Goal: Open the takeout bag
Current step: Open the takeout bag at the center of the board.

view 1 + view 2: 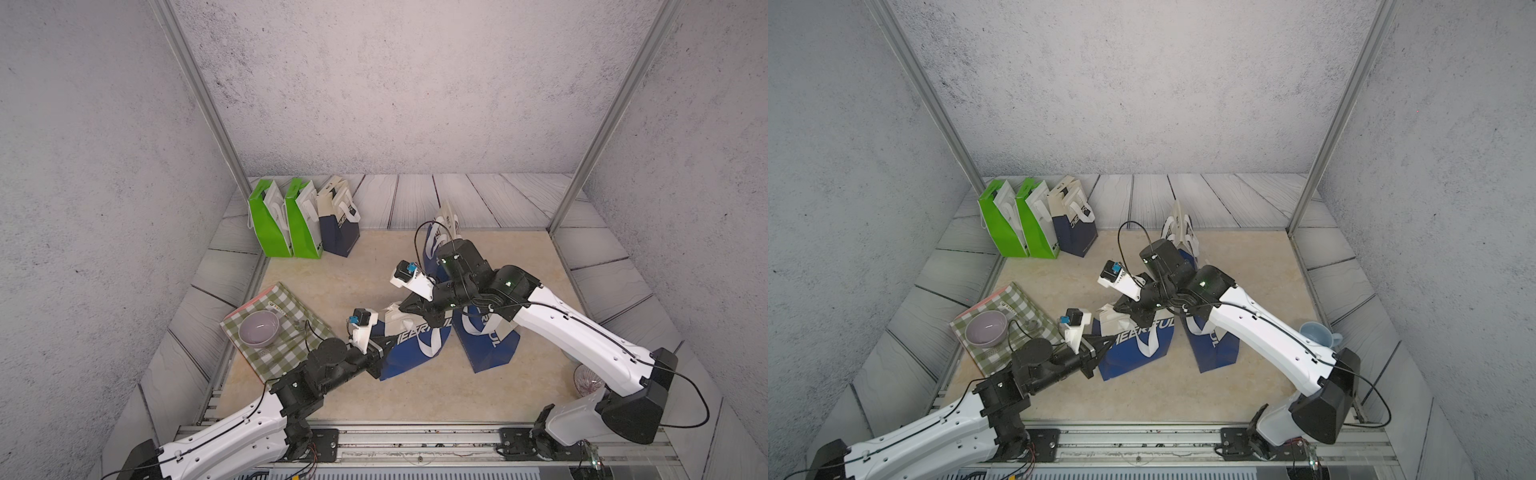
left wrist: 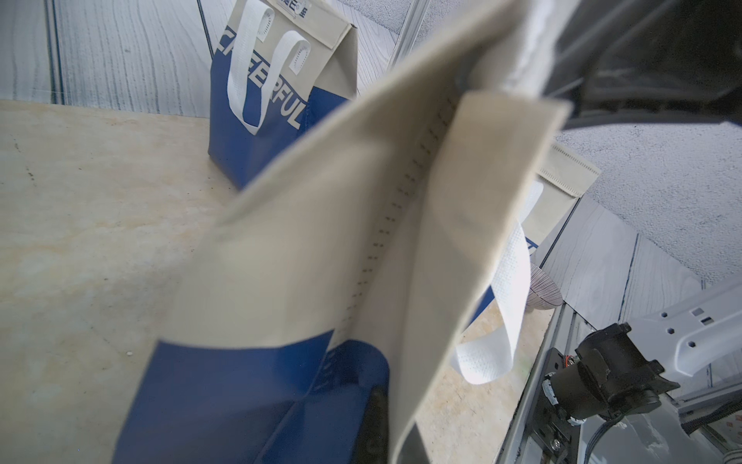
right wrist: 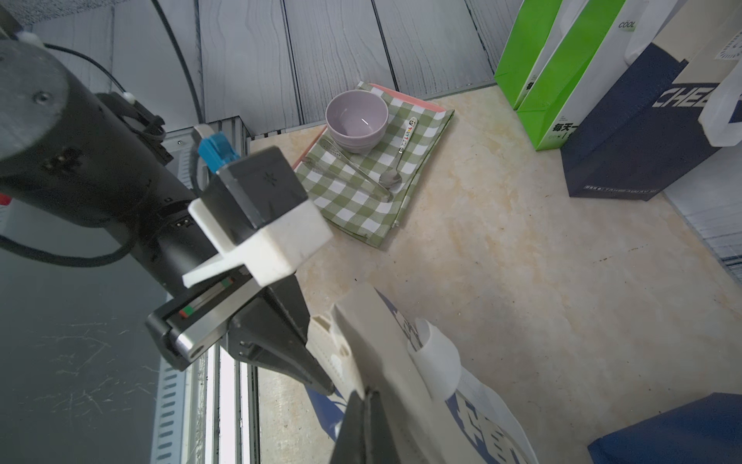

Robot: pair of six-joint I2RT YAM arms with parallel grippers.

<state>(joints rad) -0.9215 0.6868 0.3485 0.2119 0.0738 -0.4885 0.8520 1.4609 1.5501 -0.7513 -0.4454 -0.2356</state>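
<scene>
Our left gripper [image 3: 326, 384] and right gripper [image 3: 363, 398] seem clamped on the top rim of the takeout bag [image 1: 415, 351], so we should pull its sides apart slowly.

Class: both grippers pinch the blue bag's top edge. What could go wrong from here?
Pulling apart hard, the left gripper and right gripper might tear the top of the bag or lose it. The bag could also tip against the second blue bag standing close beside it.

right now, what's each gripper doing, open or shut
left gripper: closed, pinching the beige top edge of the blue CHEERFUL takeout bag.
right gripper: closed on the same bag's top edge.
</scene>
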